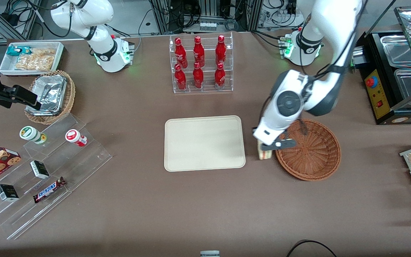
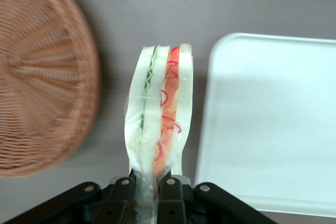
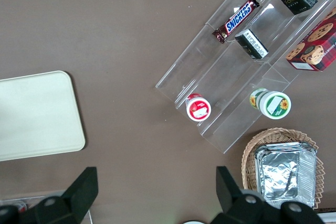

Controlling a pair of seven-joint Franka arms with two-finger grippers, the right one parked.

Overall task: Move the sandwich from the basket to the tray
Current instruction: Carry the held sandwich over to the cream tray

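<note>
My left gripper (image 1: pixel 267 147) is shut on the wrapped sandwich (image 1: pixel 264 153), a pale wedge with green, red and orange filling. It holds the sandwich over the table, between the reddish-brown wicker basket (image 1: pixel 316 157) and the cream tray (image 1: pixel 204 142). In the left wrist view the sandwich (image 2: pixel 160 116) hangs from the gripper (image 2: pixel 148 184), with the basket (image 2: pixel 37 77) on one side and the tray (image 2: pixel 273 119) on the other. The basket holds nothing that I can see. The tray also shows in the right wrist view (image 3: pixel 37 114).
A clear rack of red bottles (image 1: pixel 200 64) stands farther from the camera than the tray. Toward the parked arm's end lie a tan basket with foil containers (image 1: pixel 50 94), a white bin of snacks (image 1: pixel 32 57) and a clear stepped stand with snacks (image 1: pixel 41 171). A black appliance (image 1: pixel 394 78) stands at the working arm's end.
</note>
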